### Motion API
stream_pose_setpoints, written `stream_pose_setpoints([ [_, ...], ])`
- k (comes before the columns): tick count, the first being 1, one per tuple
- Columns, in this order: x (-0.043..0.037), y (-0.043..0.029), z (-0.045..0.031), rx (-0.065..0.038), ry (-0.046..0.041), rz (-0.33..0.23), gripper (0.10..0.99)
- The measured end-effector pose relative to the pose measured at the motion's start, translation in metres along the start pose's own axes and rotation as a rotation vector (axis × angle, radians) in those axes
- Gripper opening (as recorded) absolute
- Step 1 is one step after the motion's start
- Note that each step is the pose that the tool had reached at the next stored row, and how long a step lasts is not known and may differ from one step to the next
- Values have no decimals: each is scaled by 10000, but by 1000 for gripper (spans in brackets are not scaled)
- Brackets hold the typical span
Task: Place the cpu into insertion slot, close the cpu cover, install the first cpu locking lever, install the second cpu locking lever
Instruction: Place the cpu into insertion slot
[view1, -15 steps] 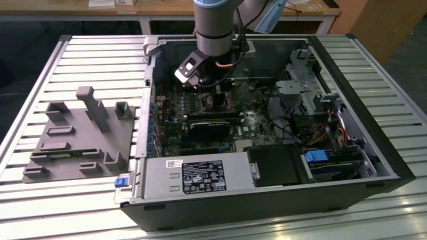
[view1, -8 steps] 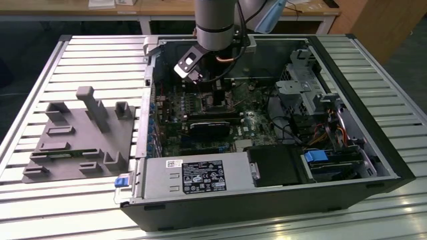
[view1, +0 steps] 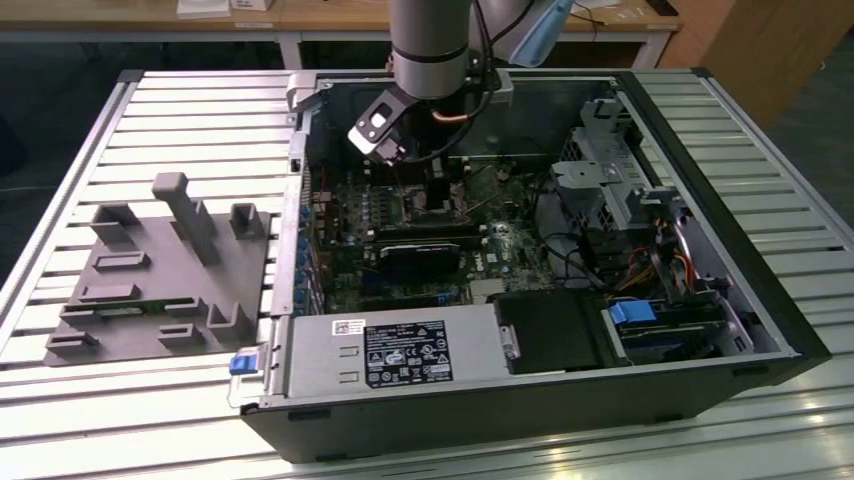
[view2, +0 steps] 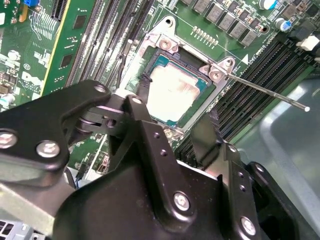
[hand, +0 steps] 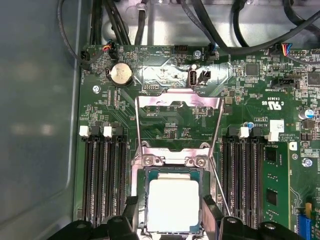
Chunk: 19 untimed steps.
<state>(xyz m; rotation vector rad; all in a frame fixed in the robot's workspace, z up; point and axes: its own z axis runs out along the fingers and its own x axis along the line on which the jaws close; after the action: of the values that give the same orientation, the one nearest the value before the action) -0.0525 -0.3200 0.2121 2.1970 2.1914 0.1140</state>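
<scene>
Cpu (hand: 173, 204) in slot (view2: 176, 55) (cover (hand: 175, 100) up)

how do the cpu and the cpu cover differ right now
The cpu is a solid square with a dull silver top; the cpu cover is an open frame with a window. The cpu lies flat in the insertion slot; the cpu cover is swung open, off it. Both are silvery metal and roughly square.

Slatted table (view1: 781, 140) bears open computer case (view1: 534, 425) and grey, perhaps plastic, fixture (view1: 147, 290).
</scene>
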Motion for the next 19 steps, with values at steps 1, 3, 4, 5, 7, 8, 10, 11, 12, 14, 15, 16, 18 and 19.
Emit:
stream_pose_setpoints([
  [1,0,0,0,0,0,0,596],
  [3,0,0,-2,0,-1,0,533],
  [4,0,0,-2,0,-1,0,471],
  [5,0,0,-2,0,0,0,412],
  [7,0,0,-3,0,-1,0,357],
  [8,0,0,-4,0,0,0,298],
  [10,0,0,-5,0,-1,0,235],
  [11,0,0,-5,0,0,0,180],
  [12,0,0,-6,1,-1,0,180],
  [14,0,1,-7,0,-1,0,102],
  [15,0,1,-7,0,0,0,102],
  [16,0,1,-8,0,-1,0,102],
  [18,0,1,-10,1,-2,0,102],
  [19,0,1,-22,4,-6,0,102],
])
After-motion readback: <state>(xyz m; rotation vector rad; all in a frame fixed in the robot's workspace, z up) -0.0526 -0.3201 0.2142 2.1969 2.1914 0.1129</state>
